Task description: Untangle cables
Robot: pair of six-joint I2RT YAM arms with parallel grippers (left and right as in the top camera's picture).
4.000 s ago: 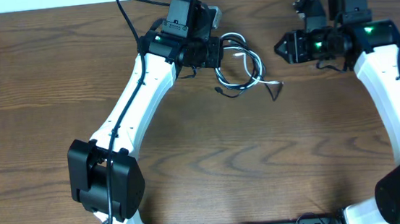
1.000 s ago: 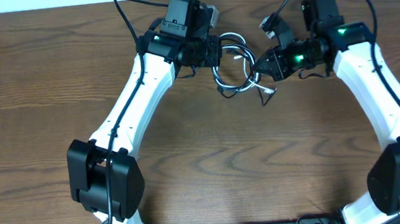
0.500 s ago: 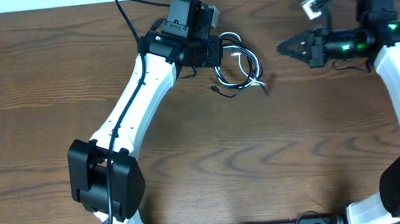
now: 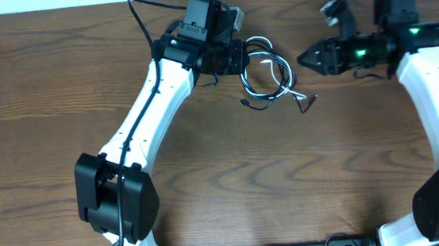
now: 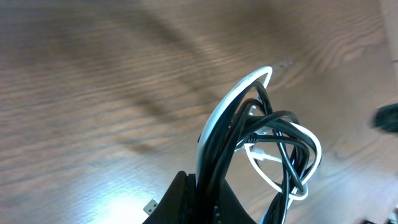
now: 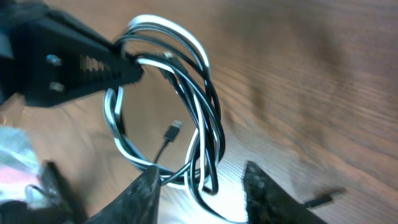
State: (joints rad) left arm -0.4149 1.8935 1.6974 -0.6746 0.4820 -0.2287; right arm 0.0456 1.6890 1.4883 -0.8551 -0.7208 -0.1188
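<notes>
At the left tool (image 4: 236,58): clenched on the cables (image 4: 267,75), pinching both cords together at one side of their coil.
At the right tool (image 4: 303,58): jaws apart, nothing between them, tip aimed at the coil.
Cables: white cord (image 5: 217,118) and black cord (image 5: 273,118) looped through each other; the coil stood out from the left tool toward the right one.
Loose end: a plug end (image 4: 307,99) hung in the air above the worktop (image 4: 43,114), near the right tool's tip.
Key relation: the coil lay between the two tools, just beside the right tool's tip yet apart from it, its longer way running roughly crosswise to the line joining them.
Free arm: the right, so a short reach straight toward the left tool would probably let it take one cord.
</notes>
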